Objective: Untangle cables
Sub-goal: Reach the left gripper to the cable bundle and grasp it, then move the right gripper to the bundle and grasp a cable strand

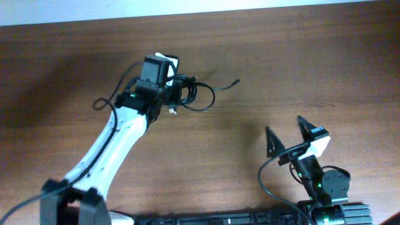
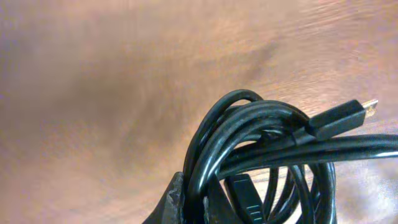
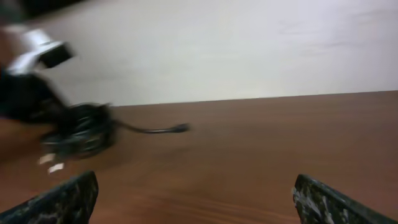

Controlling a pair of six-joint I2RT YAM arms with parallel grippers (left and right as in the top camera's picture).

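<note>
Overhead view of a brown wooden table [image 1: 312,56]. The cables [image 1: 190,94], thin black cords wound into one small tangled coil, lie at about 12 o'clock in the frame, at the far end of the outstretched left arm. The left gripper [image 1: 175,94] sits right against the coil's 9 o'clock side and appears to be pinching several strands. The right gripper [image 1: 283,123] hangs well apart at about 4 o'clock in the frame, fingers spread and holding nothing. From it the coil lies between 9 and 10 o'clock.

One loose cord runs out of the coil toward 3 o'clock and ends in a small plug [image 1: 236,81]. This tail points roughly toward the right arm's side and is the strand nearest it, so it looks the likeliest piece for the free gripper to take.

The left wrist view shows what the overhead cannot: the coil is several overlapping loops, with a flat gold-tipped connector [image 2: 339,118] sticking out at 3 o'clock. The fingers there are mostly hidden by cord. The blurred right wrist view shows the tail's plug [image 3: 181,128] apparently held up above the table.
</note>
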